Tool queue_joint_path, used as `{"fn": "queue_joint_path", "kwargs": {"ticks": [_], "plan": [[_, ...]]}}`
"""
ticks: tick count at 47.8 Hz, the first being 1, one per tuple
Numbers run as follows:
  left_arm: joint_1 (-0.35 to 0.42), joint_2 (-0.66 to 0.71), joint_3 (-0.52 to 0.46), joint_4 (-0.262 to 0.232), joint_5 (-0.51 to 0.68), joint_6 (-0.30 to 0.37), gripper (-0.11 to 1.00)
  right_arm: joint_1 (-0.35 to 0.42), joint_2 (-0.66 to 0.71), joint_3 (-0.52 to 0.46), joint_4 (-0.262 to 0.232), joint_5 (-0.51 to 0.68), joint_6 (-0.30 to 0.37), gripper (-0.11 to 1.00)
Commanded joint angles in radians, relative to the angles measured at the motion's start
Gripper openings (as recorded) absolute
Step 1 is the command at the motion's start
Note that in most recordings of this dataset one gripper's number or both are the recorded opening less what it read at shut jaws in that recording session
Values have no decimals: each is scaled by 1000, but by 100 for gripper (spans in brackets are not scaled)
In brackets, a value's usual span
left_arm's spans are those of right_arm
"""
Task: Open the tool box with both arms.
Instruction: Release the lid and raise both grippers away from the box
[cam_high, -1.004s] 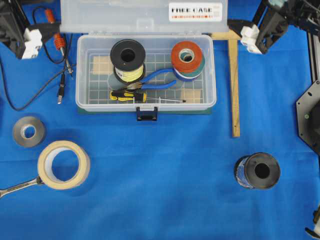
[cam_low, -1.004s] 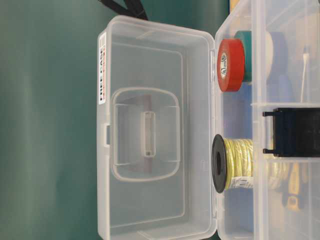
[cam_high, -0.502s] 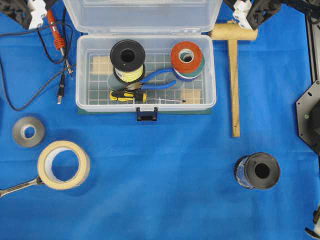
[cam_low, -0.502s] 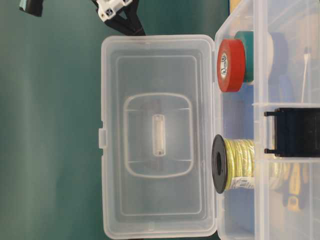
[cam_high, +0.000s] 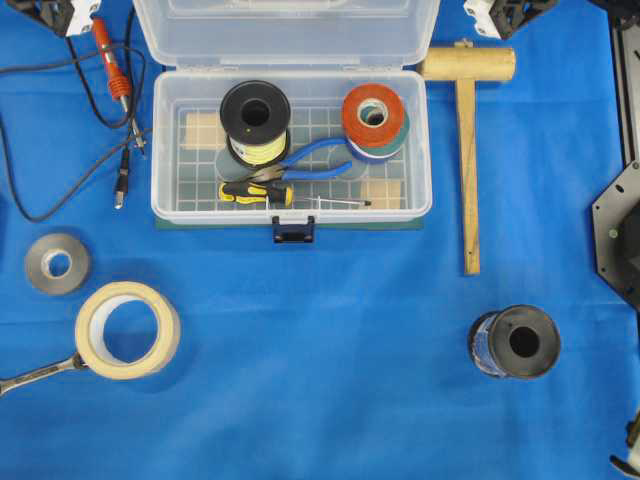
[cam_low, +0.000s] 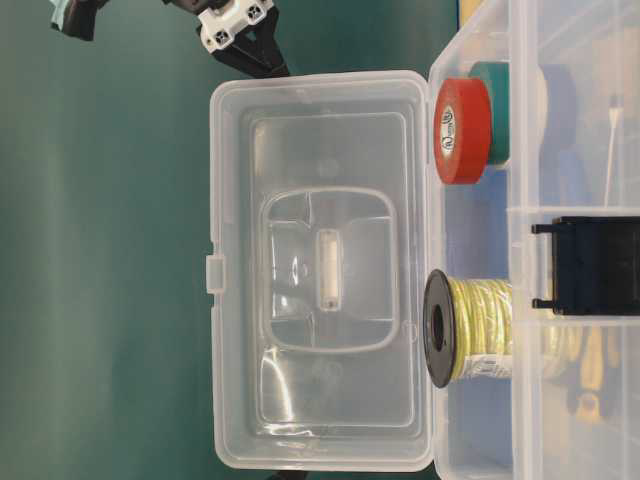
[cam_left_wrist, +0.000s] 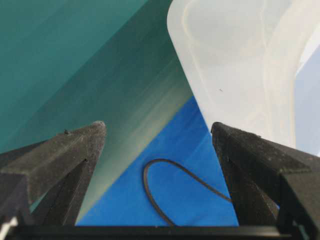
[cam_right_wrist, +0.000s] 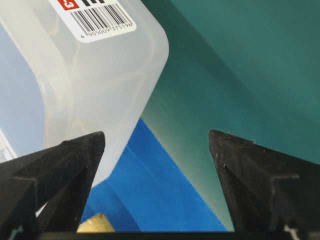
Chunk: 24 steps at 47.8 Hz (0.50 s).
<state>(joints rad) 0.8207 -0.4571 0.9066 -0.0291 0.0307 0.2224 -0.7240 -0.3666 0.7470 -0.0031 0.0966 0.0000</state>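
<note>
The tool box (cam_high: 165, 140) sits at the far middle of the blue cloth with its clear lid (cam_high: 285, 35) swung open and standing back; its dark blue latch (cam_high: 294, 230) hangs at the front. My left gripper (cam_high: 62, 12) is at the far left corner, off the lid's left end, and is open and empty. My right gripper (cam_high: 497, 12) is off the lid's right end, also open and empty. In the left wrist view the lid (cam_left_wrist: 235, 65) lies beyond the right finger of the gripper (cam_left_wrist: 157, 127). In the right wrist view the lid (cam_right_wrist: 100, 75) lies beyond the left finger of the gripper (cam_right_wrist: 157, 135).
The box holds a yellow wire spool (cam_high: 255, 115), red tape (cam_high: 372, 112), blue pliers (cam_high: 320, 160) and a screwdriver (cam_high: 258, 190). A wooden mallet (cam_high: 467, 150) lies to its right and cables (cam_high: 120, 110) to its left. Tape rolls (cam_high: 127, 328) and a black spool (cam_high: 515, 340) lie nearer.
The lid has tipped further back and now faces the table-level camera more squarely. Both grippers have moved with the lid's ends toward the far edge, staying open.
</note>
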Motion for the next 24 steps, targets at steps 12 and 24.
{"fn": "queue_joint_path", "kwargs": {"ticks": [12,24], "plan": [[38,-140,66,-2,0,3,92,-44,-123,35,5,29,8,86],[44,-275,124,-2,48,0,92,-57,-215,86,5,77,8,86]]}}
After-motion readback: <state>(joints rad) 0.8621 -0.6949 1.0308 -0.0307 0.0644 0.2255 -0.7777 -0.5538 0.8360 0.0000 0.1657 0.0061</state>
